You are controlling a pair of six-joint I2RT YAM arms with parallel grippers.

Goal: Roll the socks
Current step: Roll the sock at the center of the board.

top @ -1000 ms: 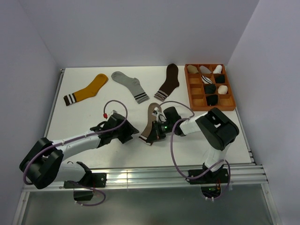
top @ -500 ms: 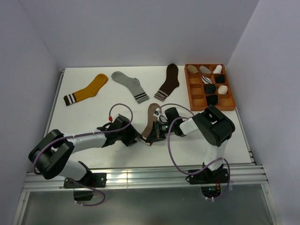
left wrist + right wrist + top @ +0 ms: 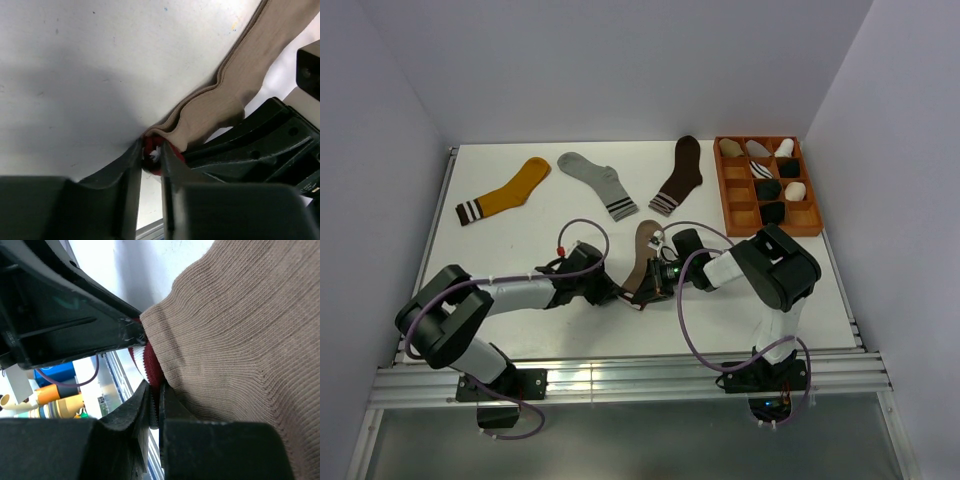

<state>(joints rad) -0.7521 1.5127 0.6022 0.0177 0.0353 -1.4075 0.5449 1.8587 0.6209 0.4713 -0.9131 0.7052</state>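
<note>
Two grips on taupe sock (image 3: 235, 95) cuff: my left gripper (image 3: 151, 152), right gripper (image 3: 155, 392) clamped narrow on it, anchoring edge for rolling.

The left gripper (image 3: 611, 293) has slid toward three o'clock and narrowed its jaws around the maroon-and-white cuff (image 3: 156, 155) of the long taupe fabric sock (image 3: 642, 258).

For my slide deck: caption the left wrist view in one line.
Left claw pinching the taupe sock by its maroon-and-white cuff on the white table.
</note>
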